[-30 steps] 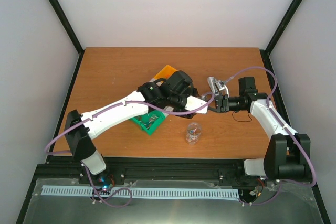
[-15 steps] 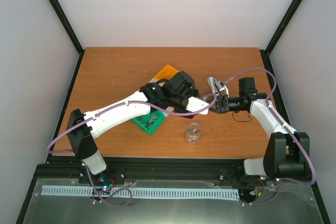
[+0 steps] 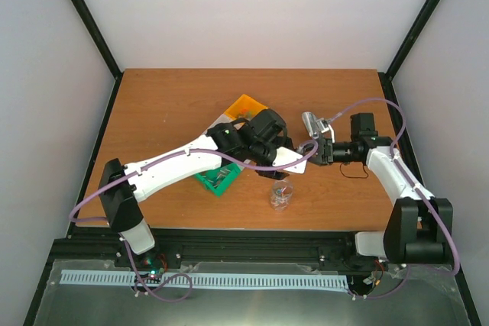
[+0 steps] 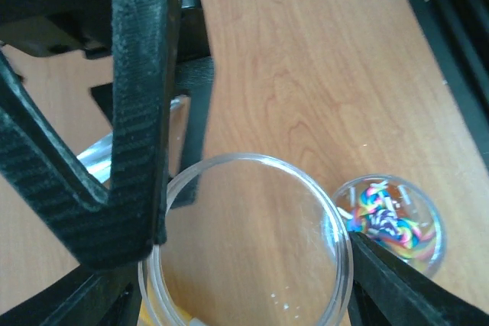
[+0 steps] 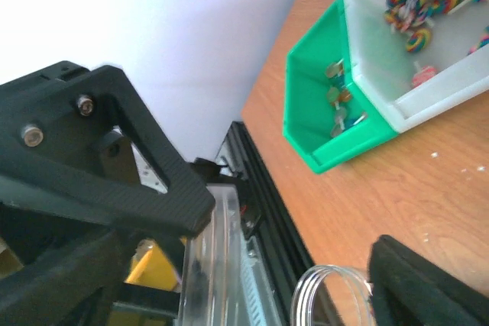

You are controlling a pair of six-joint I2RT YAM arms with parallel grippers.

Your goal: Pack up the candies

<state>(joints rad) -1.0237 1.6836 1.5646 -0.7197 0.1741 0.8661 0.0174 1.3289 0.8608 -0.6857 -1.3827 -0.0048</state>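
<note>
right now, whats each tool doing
left tool: closed on the clear jar
right tool: open, holding nothing

Brown wood-grain table (image 4: 306, 51) looks smooth with a faint sheen. Round clear plastic cup (image 4: 244, 242) is glossy. Green plastic bin (image 5: 309, 112) is smooth, and the tiny wrapped candies (image 5: 336, 101) are shiny.

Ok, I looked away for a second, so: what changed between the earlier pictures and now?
The left tool, gripping a clear jar, edged slightly down in the top view. The right tool hardly shifted; its jaws now stand wide apart, but the top view is too small to show them parting. The orange bin, green bin and candy jar stayed put.
</note>
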